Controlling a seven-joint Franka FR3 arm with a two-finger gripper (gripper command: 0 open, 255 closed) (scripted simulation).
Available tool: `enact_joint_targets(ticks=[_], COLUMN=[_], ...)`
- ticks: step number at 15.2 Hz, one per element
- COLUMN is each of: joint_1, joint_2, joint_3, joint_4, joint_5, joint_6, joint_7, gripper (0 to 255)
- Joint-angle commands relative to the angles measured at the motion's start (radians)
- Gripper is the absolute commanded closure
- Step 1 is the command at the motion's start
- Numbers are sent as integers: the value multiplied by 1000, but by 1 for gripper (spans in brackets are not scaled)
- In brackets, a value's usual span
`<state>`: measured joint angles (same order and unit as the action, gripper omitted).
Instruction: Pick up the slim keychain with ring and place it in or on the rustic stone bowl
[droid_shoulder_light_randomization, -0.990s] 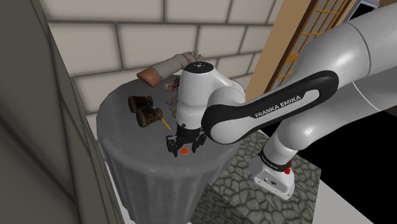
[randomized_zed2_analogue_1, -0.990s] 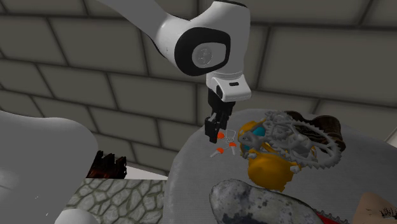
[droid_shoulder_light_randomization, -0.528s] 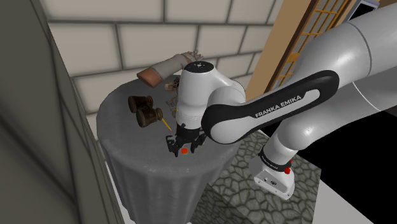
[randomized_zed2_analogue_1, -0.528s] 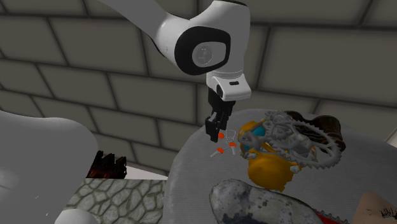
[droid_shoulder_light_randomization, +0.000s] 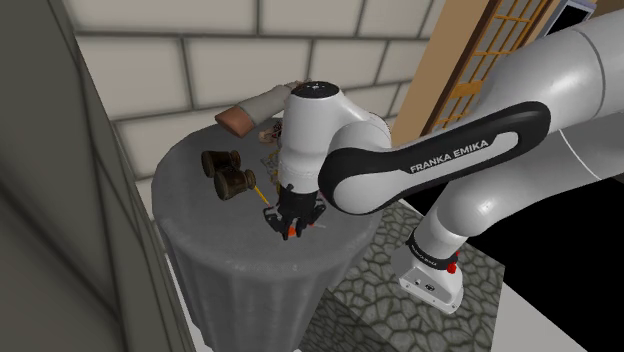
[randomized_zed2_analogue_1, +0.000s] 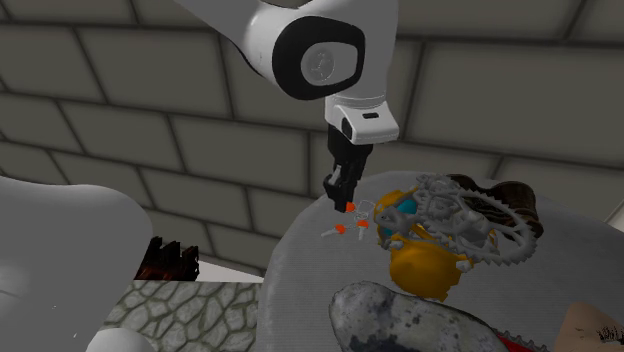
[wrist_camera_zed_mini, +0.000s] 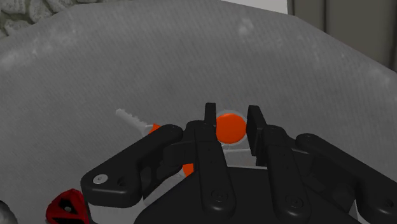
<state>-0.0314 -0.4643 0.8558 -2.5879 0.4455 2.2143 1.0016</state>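
the claw (wrist_camera_zed_mini: 232, 111) is drawn in narrow around the keychain (wrist_camera_zed_mini: 229, 128). in the wrist view its two black fingers (wrist_camera_zed_mini: 210, 119) flank a round orange disc. one finger is against the disc and the other is at its edge. a pale key blade sticks out sideways from the bunch, past the claw's knuckles, over the grey counter (wrist_camera_zed_mini: 191, 57).

in the shoulder view the claw (droid_shoulder_light_randomization: 289, 222) points straight down at the near part of the round grey counter (droid_shoulder_light_randomization: 195, 205). the keychain (droid_shoulder_light_randomization: 291, 233) shows there as a small orange spot at the fingertips. whether it touches the counter top or hangs just off it, i cannot tell. further back on the counter lie dark brown binoculars (droid_shoulder_light_randomization: 228, 172) and a model forearm with a pale wrap near the block wall (droid_shoulder_light_randomization: 150, 60).

the second exterior view has the claw (randomized_zed2_analogue_1: 342, 200) upright with the keychain (randomized_zed2_analogue_1: 341, 228) below it: orange bits, pale keys and a thin ring. these sit low over the counter (randomized_zed2_analogue_1: 300, 255). just beside them is a yellow object (randomized_zed2_analogue_1: 415, 262), with grey gear-like wheels (randomized_zed2_analogue_1: 470, 222) stacked against it. the stone bowl (randomized_zed2_analogue_1: 400, 315) is a rough grey mottled lump at that view's lower edge. it is near the yellow object and apart from the keychain.
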Motion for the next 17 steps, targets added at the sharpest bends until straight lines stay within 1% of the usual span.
enact_joint_targets(ticks=[1, 8, 17], joint_1=[9, 24, 31], joint_2=[-24, -83, -132], joint_3=[-17, -70, -127], joint_4=[13, 67, 151], joint_5=[2, -6, -27], joint_6=[-37, -151, -285], joint_7=[-3, -9, -9], gripper=[255, 255, 255])
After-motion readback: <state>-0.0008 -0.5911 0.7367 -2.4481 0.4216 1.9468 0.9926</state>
